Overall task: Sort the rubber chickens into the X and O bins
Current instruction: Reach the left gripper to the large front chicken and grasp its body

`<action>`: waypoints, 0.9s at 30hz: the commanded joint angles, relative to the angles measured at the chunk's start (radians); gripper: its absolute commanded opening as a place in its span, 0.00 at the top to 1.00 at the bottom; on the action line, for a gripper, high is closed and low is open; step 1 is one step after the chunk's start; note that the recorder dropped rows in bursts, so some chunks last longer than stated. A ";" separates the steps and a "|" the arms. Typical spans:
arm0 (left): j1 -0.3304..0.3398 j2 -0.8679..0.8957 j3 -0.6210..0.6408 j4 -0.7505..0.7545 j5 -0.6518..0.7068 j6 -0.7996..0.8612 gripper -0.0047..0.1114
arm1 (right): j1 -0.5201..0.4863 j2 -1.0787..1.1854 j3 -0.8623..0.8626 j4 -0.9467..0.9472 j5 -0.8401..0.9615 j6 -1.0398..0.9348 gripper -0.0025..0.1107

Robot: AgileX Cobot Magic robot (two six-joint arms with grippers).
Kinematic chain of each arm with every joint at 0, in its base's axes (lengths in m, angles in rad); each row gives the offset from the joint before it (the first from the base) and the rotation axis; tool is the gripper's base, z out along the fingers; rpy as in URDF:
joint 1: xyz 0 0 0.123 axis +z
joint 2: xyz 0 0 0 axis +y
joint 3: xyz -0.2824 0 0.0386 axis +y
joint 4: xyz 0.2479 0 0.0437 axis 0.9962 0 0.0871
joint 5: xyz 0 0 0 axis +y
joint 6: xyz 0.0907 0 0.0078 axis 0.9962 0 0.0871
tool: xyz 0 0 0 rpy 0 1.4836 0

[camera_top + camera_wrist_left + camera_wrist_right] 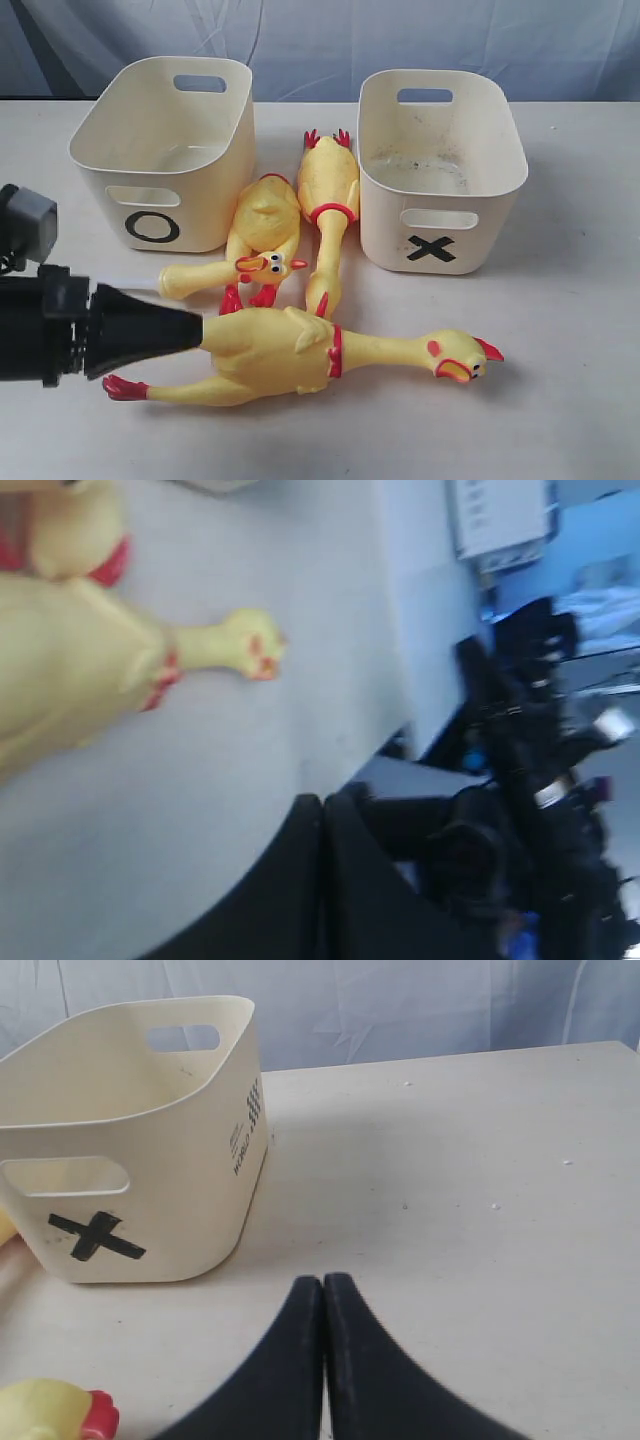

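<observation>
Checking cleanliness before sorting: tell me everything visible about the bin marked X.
The X bin is a cream-white plastic tub with rounded corners, slot handles in its near and far walls, a black X under the near handle and black print on one side. It stands upright and empty on the table, with dark scuffs on its floor. Only the table appears to touch it.

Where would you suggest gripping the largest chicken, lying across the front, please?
Probably the neck just headward of the red ring, from above: the largest chicken lies flat along the table, and its neck is slimmer than its bulging body.
</observation>
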 commanded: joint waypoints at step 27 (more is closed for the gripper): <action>-0.018 -0.104 -0.118 -0.864 1.948 0.666 0.96 | 0.003 -0.003 0.002 -0.001 -0.009 0.000 0.98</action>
